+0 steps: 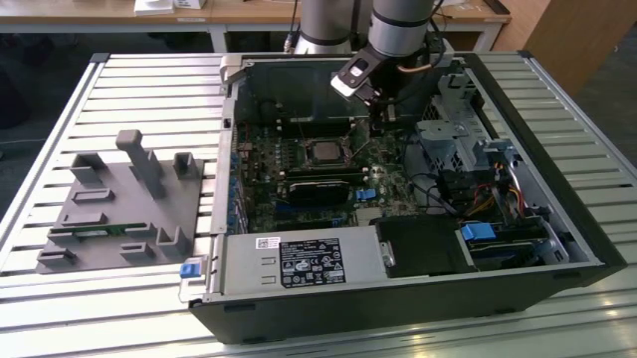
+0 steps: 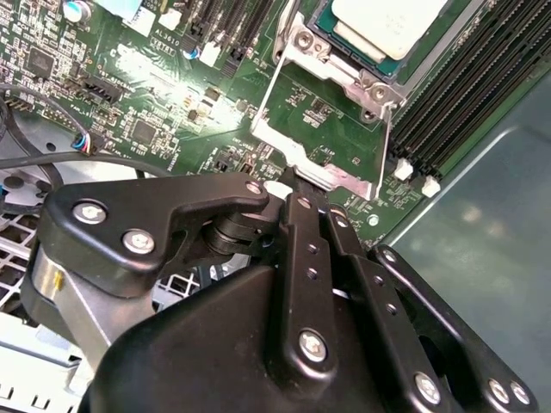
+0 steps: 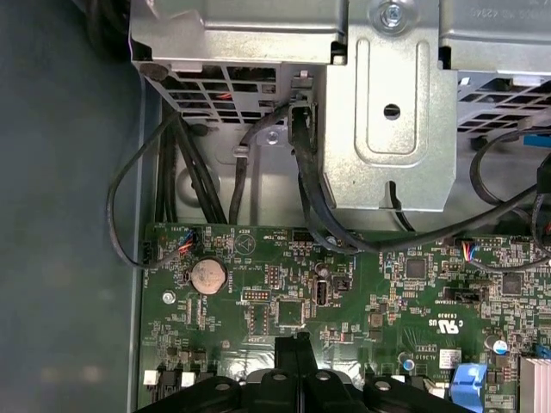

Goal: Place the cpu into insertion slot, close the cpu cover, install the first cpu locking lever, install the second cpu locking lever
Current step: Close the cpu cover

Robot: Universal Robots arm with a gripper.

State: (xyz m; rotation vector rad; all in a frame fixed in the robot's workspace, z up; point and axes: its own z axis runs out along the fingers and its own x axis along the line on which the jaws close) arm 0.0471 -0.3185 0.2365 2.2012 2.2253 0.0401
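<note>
One claw (image 2: 312, 200) clenches one raised cpu cover (image 2: 301, 159) — one cpu (image 2: 392, 26) sits socketed.

This looks like a robotics lab or test workshop. A counter (image 1: 149, 89) of ribbed aluminium slats carries an open desktop computer case (image 1: 398, 306), its green motherboard (image 3: 387, 284) and cables exposed. Beside the case is a grey moulded parts fixture (image 1: 100, 216). A robot arm (image 1: 398, 30) reaches in from above, and light wooden desks (image 1: 249, 13) stand behind.
</note>
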